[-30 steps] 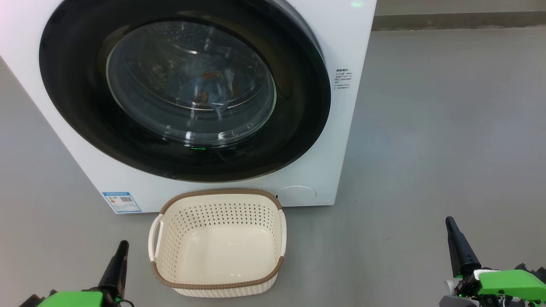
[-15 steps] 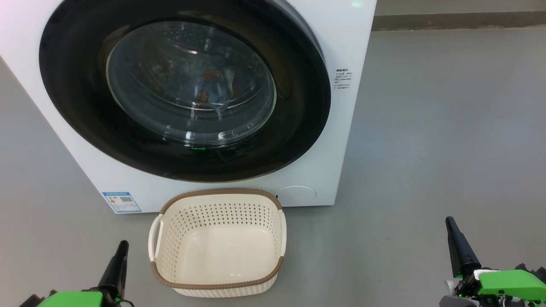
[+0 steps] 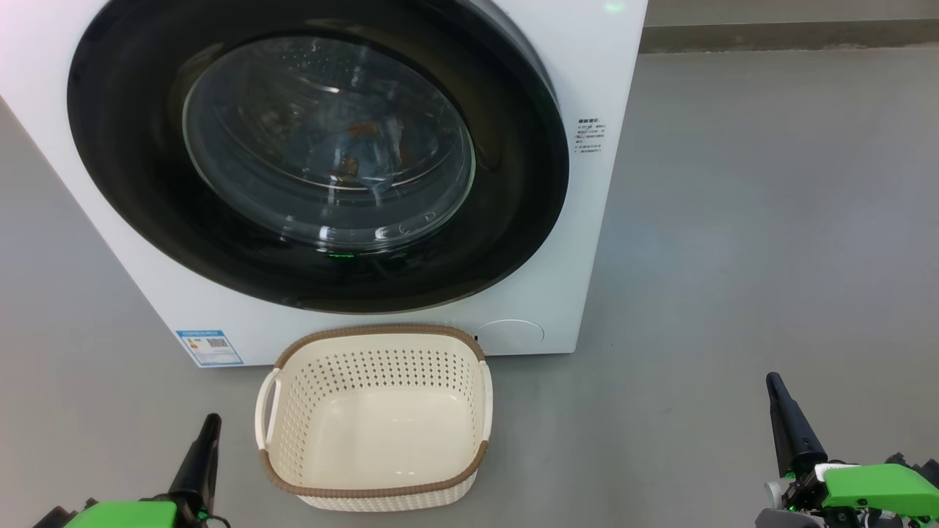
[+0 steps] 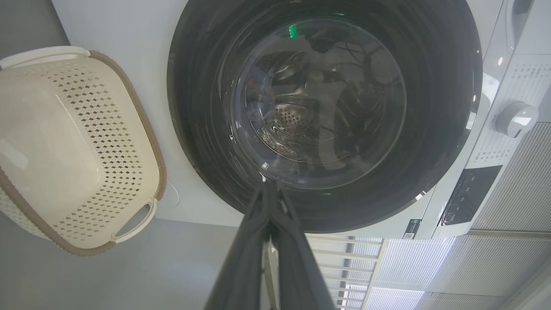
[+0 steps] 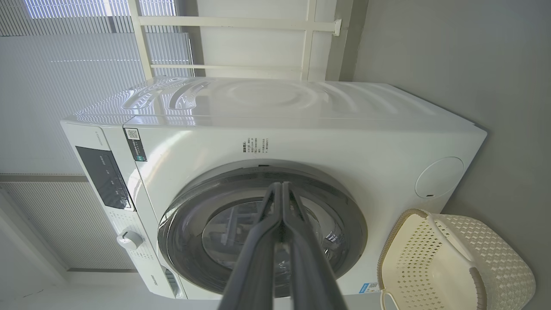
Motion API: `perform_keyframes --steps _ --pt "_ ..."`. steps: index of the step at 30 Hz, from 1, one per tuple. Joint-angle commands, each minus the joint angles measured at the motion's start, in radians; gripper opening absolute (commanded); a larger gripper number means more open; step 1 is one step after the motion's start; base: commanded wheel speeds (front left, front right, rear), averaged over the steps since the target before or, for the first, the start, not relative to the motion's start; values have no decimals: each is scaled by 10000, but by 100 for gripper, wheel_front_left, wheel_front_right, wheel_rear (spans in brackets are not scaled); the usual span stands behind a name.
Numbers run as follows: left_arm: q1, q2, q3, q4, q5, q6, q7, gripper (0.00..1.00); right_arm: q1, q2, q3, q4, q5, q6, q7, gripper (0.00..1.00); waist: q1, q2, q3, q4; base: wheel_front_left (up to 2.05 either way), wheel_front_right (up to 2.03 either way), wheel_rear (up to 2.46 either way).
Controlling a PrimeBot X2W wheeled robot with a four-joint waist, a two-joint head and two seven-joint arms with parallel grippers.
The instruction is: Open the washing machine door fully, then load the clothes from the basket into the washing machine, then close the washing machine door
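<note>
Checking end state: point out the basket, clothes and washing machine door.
basket (image 3: 374, 370), head view, perforated back wall.
clothes (image 3: 351, 152), head view, blue fabric behind glass.
washing machine door (image 3: 132, 183), head view, black ring.

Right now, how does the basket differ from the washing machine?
The basket is open-topped and empty; the washing machine has its door shut, with blue clothes visible behind the glass. The basket is small and cream with a brown rim; the washing machine is far bigger and white. Both stand on the grey floor, the basket just in front of the machine.
</note>
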Motion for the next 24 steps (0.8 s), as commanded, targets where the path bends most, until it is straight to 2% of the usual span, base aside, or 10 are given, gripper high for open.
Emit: perform_keyframes --steps 1,24 --pt "-413 113 356 -192 -9 -71 53 0 -393 -127 251 -251 117 -13 76 0 0 0 0 0 0 0 0" --pt "-414 109 363 -192 -3 -71 59 0 -393 -127 251 -251 118 -13 75 0 0 0 0 0 0 0 0"
